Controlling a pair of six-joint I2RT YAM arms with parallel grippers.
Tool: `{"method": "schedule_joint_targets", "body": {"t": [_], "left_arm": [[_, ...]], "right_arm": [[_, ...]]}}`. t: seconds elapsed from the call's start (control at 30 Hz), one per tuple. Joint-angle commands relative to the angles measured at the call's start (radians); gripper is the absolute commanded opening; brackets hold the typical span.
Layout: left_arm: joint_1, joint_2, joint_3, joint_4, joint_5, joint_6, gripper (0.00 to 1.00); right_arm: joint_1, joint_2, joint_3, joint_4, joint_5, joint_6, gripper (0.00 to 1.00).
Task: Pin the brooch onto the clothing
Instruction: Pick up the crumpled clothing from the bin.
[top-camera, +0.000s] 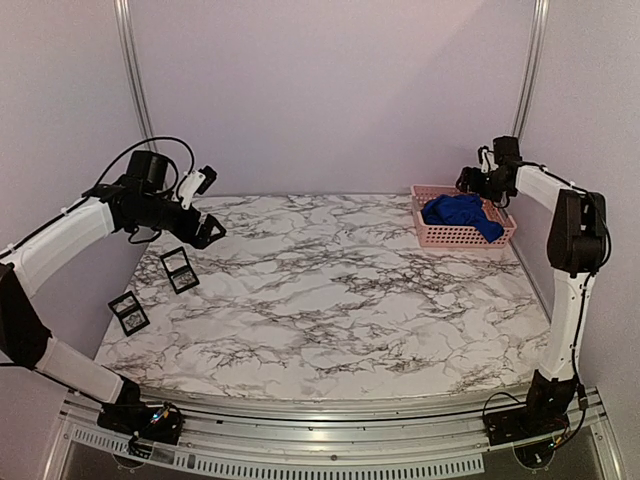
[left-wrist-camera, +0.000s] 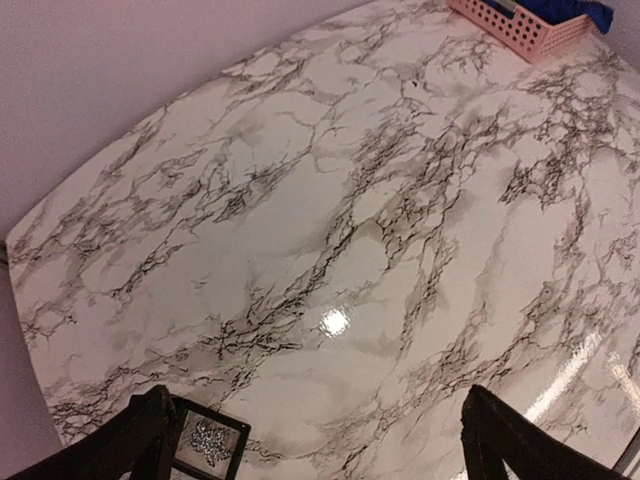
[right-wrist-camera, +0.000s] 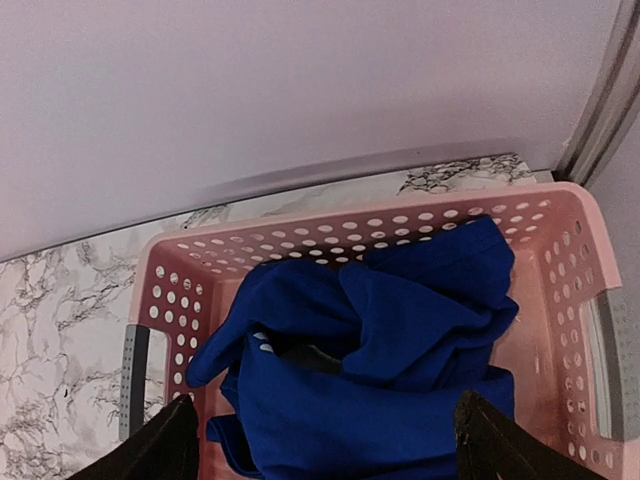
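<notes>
1. Pale walls close in the white, grey-veined marble surface (top-camera: 330, 300) in front of you. Take the pink basket (top-camera: 455, 238) at its far right corner as your landmark.
2. Your right claw (right-wrist-camera: 322, 405) hangs directly over that basket. Its two dark fingers (right-wrist-camera: 165, 445) are spread wide and grip nothing.
3. Just below it, inside the basket, lies the clothing (right-wrist-camera: 380, 340). It is a royal-blue T-shirt crumpled into a heap that covers most of the basket floor.
4. A few white marks and a dark patch show in one fold of the shirt. You cannot read the print from them.
5. Your left claw (top-camera: 205, 232) is well apart from the basket, across the surface to the basket's left. It is raised above the marble, with its fingers fully apart and nothing between them.
6. In the left wrist view, the brooch (left-wrist-camera: 207, 438) is a small sparkling silvery piece. It lies in a black-framed box (left-wrist-camera: 225, 418) flat on the surface, just beside one finger of that claw.
7. The top view shows two such boxes, both far to the basket's left and closer to the arm bases than the basket is. The nearer box (top-camera: 180, 268) lies almost under the left claw. The farther box (top-camera: 128, 312) lies beyond it, further from the basket. From above, you cannot make out what is in either.
</notes>
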Motion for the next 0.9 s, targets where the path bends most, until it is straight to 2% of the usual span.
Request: {"method": "schedule_joint_targets", "body": {"t": [0.0, 0.1, 0.17, 0.3, 0.47, 0.6, 0.73, 0.87], "left_arm": [[-0.017, 0.009, 0.036, -0.111, 0.003, -0.018, 0.99], [-0.020, 0.019, 0.041, -0.110, -0.003, -0.029, 0.99], [-0.022, 0.020, 0.039, -0.109, -0.006, -0.031, 1.00], [-0.022, 0.018, 0.048, -0.106, -0.020, -0.029, 1.00], [-0.023, 0.001, 0.067, -0.107, -0.051, -0.024, 1.00], [-0.021, -0.010, 0.094, -0.121, -0.091, -0.020, 0.99], [-0.021, -0.024, 0.127, -0.147, -0.100, -0.015, 1.00], [-0.020, -0.039, 0.158, -0.163, -0.107, -0.009, 1.00]], "right_arm": [[0.055, 0.149, 0.132, -0.142, -0.025, -0.053, 0.79], [0.065, 0.185, 0.144, -0.163, -0.030, -0.061, 0.63], [0.067, 0.186, 0.144, -0.171, -0.022, -0.067, 0.48], [0.067, 0.168, 0.163, -0.197, -0.014, -0.081, 0.02], [0.071, 0.075, 0.206, -0.189, 0.004, -0.088, 0.00], [0.079, -0.082, 0.209, -0.099, -0.045, -0.079, 0.00], [0.129, -0.287, 0.175, 0.044, -0.158, -0.072, 0.00], [0.261, -0.493, 0.057, 0.267, -0.274, -0.096, 0.00]]}}
